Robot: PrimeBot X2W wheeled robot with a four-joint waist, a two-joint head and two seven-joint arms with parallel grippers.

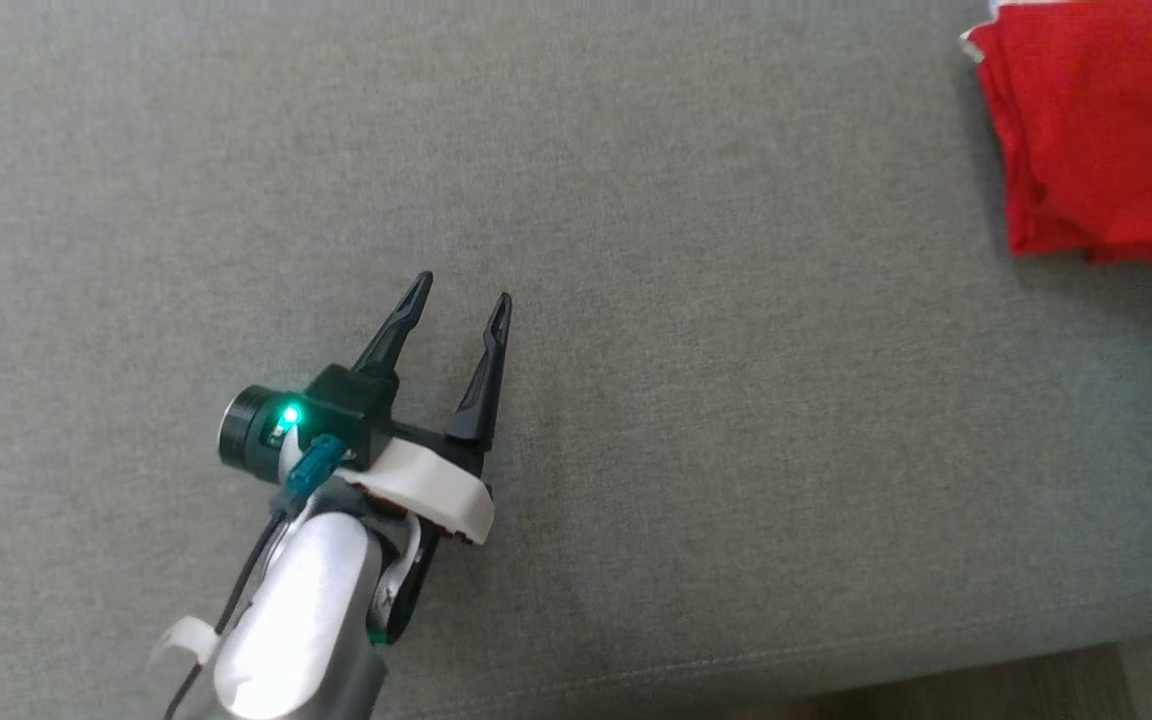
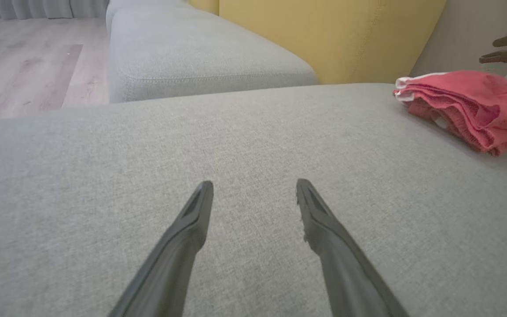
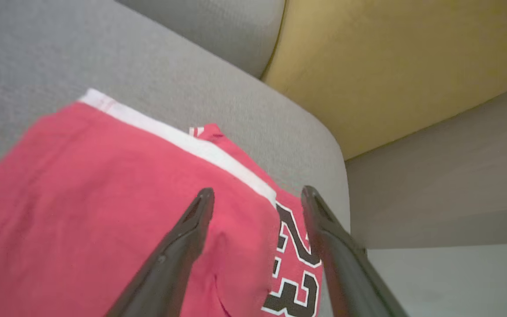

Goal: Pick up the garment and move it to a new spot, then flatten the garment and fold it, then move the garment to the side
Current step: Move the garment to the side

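While both pairs of fingers stood spread wide, neither gripped anything. Left gripper [image 1: 463, 292] hung over the bare grey sofa cushion [image 1: 736, 300], well apart from the garment [image 1: 1106, 140], which lay folded at the cushion's far right edge in the head view. Left wrist view added the fold stack from the side, a second grey cushion [image 2: 200, 57], yellow backrest [image 2: 324, 35] and wood floor [image 2: 16, 66], plus the right gripper [image 2: 486, 51] above the red pile. Right wrist view looked down its own open fingers onto the garment's top: white trim band [image 3: 183, 145] and black number 23 [image 3: 293, 264], the number unseen elsewhere. Tips were probably just clear of the cloth; contact unclear.
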